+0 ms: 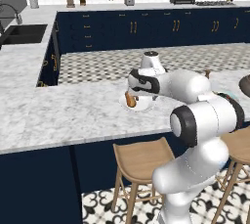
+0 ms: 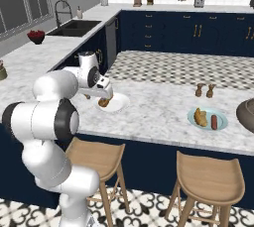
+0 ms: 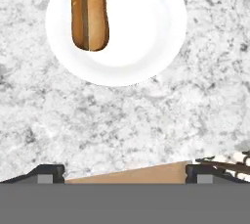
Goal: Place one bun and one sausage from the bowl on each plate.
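Marble counter [image 3: 146, 120]; sausage [image 3: 78, 10] beside bun [image 3: 97, 12]

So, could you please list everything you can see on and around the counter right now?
white plate: one, white, on the marble counter below the hand
bun: one, golden-orange, on the white plate
blue-green plate: one, pale blue-green, further right on the counter
second bun: one, golden-orange, on the blue-green plate
sausage: one, reddish-brown, on the blue-green plate
bowl: one, grey-brown, at the right edge
shakers: two, brown, upright behind the blue-green plate
stools: two, wooden, under the counter
gripper: one, dark tips, open, above the counter beside the white plate
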Robot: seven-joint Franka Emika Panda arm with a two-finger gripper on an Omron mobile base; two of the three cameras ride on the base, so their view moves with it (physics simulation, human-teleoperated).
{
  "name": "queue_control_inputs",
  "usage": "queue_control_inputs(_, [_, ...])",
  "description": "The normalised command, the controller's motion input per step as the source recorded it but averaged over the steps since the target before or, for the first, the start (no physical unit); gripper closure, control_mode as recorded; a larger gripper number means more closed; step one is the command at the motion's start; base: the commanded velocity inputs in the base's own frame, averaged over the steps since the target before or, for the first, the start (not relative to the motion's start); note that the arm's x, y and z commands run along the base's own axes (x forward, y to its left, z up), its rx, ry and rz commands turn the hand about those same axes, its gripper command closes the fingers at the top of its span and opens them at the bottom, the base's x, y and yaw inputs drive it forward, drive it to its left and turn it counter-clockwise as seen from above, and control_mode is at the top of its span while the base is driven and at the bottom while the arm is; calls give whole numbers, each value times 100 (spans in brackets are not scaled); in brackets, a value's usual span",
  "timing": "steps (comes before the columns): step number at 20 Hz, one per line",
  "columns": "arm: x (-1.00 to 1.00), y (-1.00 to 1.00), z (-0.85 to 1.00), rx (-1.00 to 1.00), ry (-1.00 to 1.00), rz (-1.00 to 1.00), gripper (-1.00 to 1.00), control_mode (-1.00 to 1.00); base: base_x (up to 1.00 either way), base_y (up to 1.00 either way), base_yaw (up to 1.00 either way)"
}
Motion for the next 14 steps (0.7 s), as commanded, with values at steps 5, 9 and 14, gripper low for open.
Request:
queue_control_inputs(5, [-98, -29, 14, 2, -6, -21, -100, -100, 0, 0, 0])
queue_control_inputs(9, [-91, -18, 13, 0, -14, -1, -100, -100, 0, 0, 0])
queue_control_inputs(14, [-99, -19, 48, 0, -4, -10, -100, -100, 0, 0, 0])
